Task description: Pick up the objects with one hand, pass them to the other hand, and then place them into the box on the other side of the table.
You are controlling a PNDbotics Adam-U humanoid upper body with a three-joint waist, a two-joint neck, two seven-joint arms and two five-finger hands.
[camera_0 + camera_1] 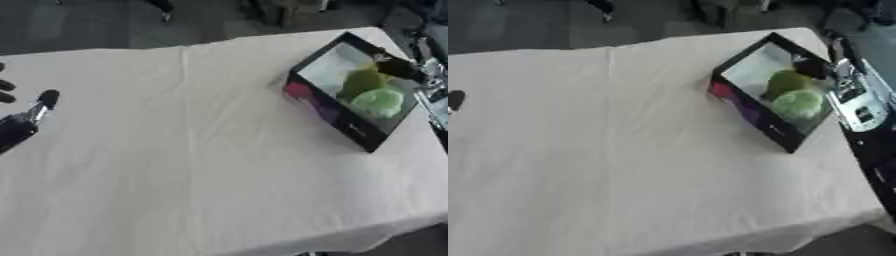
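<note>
Basically, the box (359,131) sits on the right part of the table (175,160), near the far right corner; black walls, pale inside, long axis running diagonally from far left to near right; magenta and purple printing on the near-left outer wall, some pale marks lower on that wall, none of it readable; inside lie two objects: a dull olive-green rounded one (360,81) toward the far end and a lighter green rounded one (379,101) just beside it, nearer end, touching or nearly so; right hand (398,67) at the box's far rim above the olive object, dark and blurred, cannot tell how its fingers stand; left hand (26,112) at the left edge, well apart from the box, fingers straight and spread, holding nothing; table covered in cream cloth with a fold line down it.
</note>
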